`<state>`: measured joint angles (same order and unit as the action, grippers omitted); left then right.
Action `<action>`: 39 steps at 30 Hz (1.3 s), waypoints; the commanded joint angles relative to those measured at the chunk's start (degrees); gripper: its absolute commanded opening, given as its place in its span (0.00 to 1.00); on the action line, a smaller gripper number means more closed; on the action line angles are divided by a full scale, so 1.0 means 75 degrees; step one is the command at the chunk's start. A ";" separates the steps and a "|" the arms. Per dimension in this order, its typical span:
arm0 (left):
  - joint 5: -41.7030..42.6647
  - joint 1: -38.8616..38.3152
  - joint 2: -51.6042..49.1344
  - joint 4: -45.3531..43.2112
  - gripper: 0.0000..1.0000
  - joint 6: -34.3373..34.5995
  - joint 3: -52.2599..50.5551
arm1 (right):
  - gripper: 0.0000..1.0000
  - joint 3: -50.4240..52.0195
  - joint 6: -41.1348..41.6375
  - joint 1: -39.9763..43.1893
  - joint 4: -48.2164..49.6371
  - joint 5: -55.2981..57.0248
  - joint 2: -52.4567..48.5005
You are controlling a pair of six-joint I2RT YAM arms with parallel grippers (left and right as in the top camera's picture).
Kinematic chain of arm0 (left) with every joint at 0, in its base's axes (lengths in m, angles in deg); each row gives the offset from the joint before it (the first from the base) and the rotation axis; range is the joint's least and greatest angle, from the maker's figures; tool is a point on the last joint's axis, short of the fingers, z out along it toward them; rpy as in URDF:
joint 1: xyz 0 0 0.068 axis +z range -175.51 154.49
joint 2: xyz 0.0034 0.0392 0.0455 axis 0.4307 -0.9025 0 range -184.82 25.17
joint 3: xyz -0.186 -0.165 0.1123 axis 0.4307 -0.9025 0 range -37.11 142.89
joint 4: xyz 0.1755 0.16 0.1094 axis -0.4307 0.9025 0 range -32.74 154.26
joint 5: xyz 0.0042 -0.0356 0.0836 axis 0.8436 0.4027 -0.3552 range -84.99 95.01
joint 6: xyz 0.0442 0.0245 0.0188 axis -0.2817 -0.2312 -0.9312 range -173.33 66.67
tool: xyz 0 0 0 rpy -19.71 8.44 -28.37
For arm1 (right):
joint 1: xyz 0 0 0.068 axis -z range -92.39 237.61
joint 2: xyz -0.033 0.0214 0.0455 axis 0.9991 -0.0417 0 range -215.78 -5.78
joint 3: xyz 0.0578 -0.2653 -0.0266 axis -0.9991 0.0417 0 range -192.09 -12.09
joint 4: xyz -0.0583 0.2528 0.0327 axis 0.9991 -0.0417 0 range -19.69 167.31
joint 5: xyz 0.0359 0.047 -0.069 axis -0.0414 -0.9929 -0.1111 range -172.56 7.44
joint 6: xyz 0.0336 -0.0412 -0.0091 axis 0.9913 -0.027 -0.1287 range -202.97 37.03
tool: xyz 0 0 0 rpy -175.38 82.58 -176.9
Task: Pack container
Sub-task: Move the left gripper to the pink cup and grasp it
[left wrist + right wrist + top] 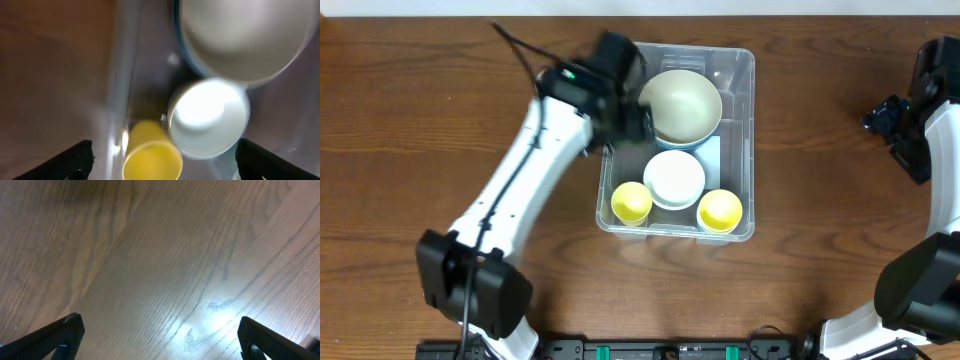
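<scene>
Left hand [632, 115] spread, empty, above container [740, 62] far-left, by big bowl [682, 105]. Yellow cups [631, 202] tucked in its near corners, probably to save room. Right hand [890, 118] spread, parked well right of container.

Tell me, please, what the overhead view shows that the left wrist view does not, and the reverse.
Only overhead: the whole container, a second yellow cup in its near right corner, the left arm and the right arm. Only left wrist: the left gripper open, its fingers at the frame's bottom corners. Both: the large cream bowl, the small white bowl, the yellow cup beside it and the container's left wall.
</scene>
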<state>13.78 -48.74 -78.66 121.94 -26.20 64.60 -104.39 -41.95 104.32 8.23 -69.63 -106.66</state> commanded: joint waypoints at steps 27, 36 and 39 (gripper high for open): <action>-0.0085 0.3223 -0.3220 -0.1303 0.92 -0.0125 0.1119 | 0.99 0.0009 0.0099 0.0020 0.0015 0.0160 0.0035; -0.0087 0.3223 -0.3383 -0.1335 0.49 -0.0125 0.1119 | 0.99 0.0009 0.0096 0.0020 0.0015 0.0160 0.0035; -0.0085 0.3223 -0.3383 -0.1329 0.25 -0.0125 0.1119 | 0.99 0.0009 0.0096 0.0020 0.0015 0.0160 0.0035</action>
<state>13.65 -24.56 -103.03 111.85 -26.46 72.84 -104.36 -41.95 104.32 8.25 -69.61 -106.66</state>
